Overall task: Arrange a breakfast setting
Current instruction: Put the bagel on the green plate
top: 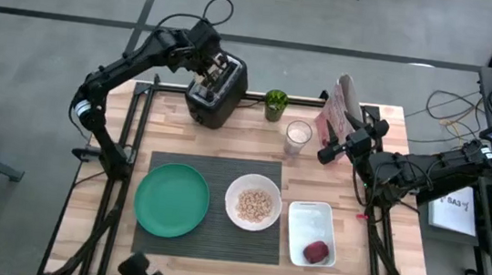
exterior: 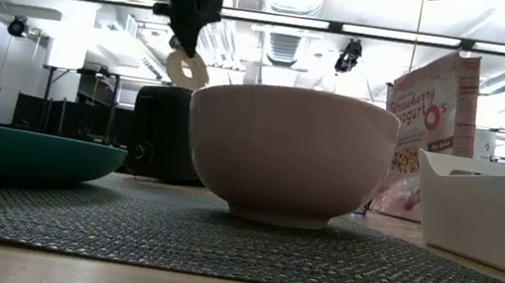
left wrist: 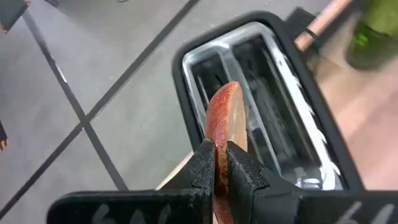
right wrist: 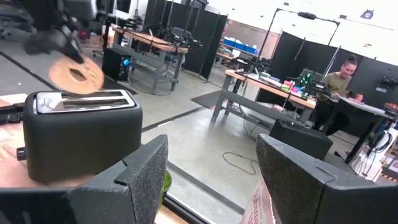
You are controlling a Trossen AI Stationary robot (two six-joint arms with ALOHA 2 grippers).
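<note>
A round green plate (top: 172, 200) with a smooth, shiny face is seen on the left part of a dark ribbed placemat (top: 209, 244), which is woven in fine lines and lies flat on the pale wooden table (top: 229, 122). Behind the plate, at the far edge of the table, a black toaster (top: 216, 90) with rounded corners and two shiny metal slots is placed. Just above its slots, a thin round bagel slice (left wrist: 225, 121) with a hole in the middle is pinched on its edge by the left gripper (left wrist: 219, 163), whose dark fingers are pressed onto it. A deep white bowl (top: 253, 202) full of small pale cereal rings is set on the right part of the mat. Behind it, a small green cup (top: 275, 104) and a clear milk glass (top: 297, 137) are found. A white rectangular dish (top: 311, 233) with a dark red lump in it is laid just beside the mat. A tall pink cereal box (top: 336, 106) of thin card is stood at the far right, and the right gripper (top: 359, 131) is held close to it with its fingers spread.
</note>
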